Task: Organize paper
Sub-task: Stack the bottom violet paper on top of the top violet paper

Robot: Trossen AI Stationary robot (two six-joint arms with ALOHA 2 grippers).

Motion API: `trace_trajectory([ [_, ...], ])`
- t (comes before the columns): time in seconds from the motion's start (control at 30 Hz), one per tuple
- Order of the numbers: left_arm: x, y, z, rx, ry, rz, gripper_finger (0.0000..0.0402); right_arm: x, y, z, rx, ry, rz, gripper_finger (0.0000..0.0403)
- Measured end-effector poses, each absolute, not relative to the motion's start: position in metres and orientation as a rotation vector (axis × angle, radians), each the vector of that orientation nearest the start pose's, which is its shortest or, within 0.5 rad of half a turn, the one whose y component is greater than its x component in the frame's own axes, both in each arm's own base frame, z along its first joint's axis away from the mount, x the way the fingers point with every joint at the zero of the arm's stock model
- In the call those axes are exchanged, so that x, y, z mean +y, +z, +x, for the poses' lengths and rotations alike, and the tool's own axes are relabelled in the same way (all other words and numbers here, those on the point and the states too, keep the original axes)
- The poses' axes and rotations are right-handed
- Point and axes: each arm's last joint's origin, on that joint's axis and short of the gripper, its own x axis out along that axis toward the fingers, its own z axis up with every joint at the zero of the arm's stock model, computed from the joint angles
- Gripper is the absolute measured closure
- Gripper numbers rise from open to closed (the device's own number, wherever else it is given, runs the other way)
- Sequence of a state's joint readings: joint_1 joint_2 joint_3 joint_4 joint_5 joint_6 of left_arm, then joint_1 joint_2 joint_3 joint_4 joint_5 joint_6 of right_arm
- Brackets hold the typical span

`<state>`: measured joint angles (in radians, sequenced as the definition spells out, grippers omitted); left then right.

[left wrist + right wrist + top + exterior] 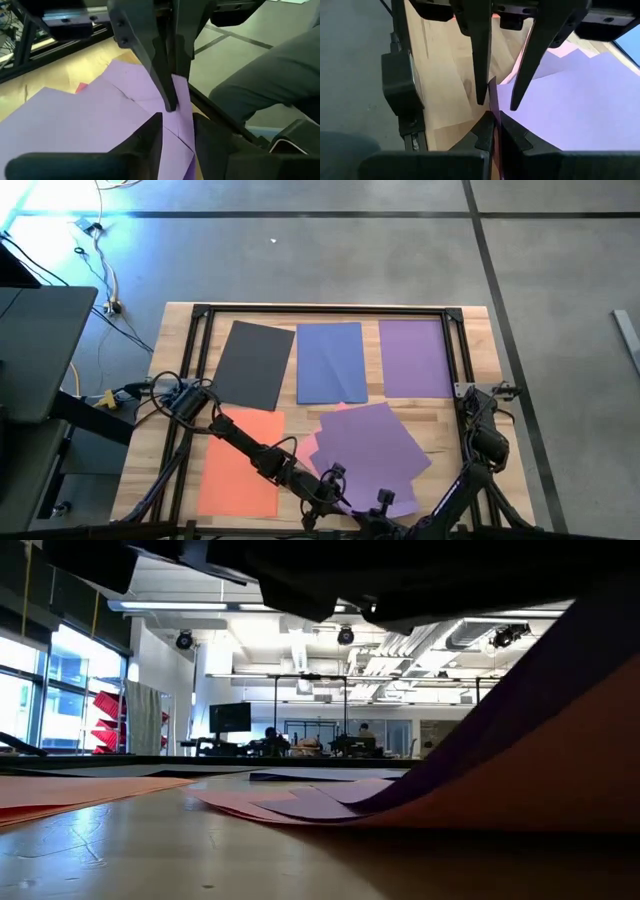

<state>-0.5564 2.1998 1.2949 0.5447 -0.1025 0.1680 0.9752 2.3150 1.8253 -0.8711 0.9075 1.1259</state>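
A loose pile lies near the table's front middle, a purple sheet [365, 442] on top and pink paper [312, 442] showing beneath it. My right gripper [495, 127] is shut on the purple sheet's near edge. My left gripper [177, 132] stands open at the same edge, right beside the right gripper. It has one finger on each side of the paper and touches nothing. An orange sheet [240, 465] lies flat at the near left. Dark grey [250, 365], blue [330, 362] and purple [415, 358] sheets lie flat in a row at the far side. My right gripper pinches the top purple sheet's near edge [493, 97] between its two fingers, which slant down from the near right. That edge is raised off the table [540, 740] and the sheet slopes down onto the pile. One layer or several, I cannot tell.
A black frame [320, 310] runs around the tabletop, with its rails beside both arm bases. Bare wood [440, 420] shows between the far row of sheets and the pile. Cables [105, 290] lie on the floor at the far left.
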Motion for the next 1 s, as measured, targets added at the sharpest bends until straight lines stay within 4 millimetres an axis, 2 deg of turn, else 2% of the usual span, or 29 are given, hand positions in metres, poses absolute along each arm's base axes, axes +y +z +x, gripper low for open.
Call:
trace_trajectory([
  [0.1,-0.242,0.127,0.396,0.308,-0.464,0.283,0.0342,0.368,0.152,0.278,0.67,-0.361,-0.032,0.0403],
  [0.23,-0.243,0.126,0.395,0.316,-0.442,0.301,0.0393,0.369,0.151,0.279,0.683,-0.354,-0.027,0.0403],
  [0.37,-0.244,0.125,0.393,0.319,-0.409,0.351,0.04,0.37,0.15,0.278,0.742,-0.319,-0.026,0.039],
  [0.47,-0.244,0.125,0.394,0.32,-0.407,0.351,0.0401,0.373,0.152,0.277,0.819,-0.265,-0.026,0.0351],
  [0.6,-0.244,0.125,0.394,0.32,-0.406,0.352,0.0401,0.38,0.158,0.271,0.897,-0.189,-0.041,0.0275],
  [0.77,-0.244,0.125,0.394,0.319,-0.408,0.358,0.0402,0.386,0.163,0.263,0.9,-0.169,-0.063,0.0194],
  [0.87,-0.245,0.125,0.393,0.318,-0.411,0.359,0.0402,0.385,0.162,0.26,0.851,-0.216,-0.081,0.0171],
  [1.0,-0.246,0.125,0.393,0.316,-0.412,0.36,0.0401,0.37,0.149,0.261,0.784,-0.332,-0.112,0.0173],
])
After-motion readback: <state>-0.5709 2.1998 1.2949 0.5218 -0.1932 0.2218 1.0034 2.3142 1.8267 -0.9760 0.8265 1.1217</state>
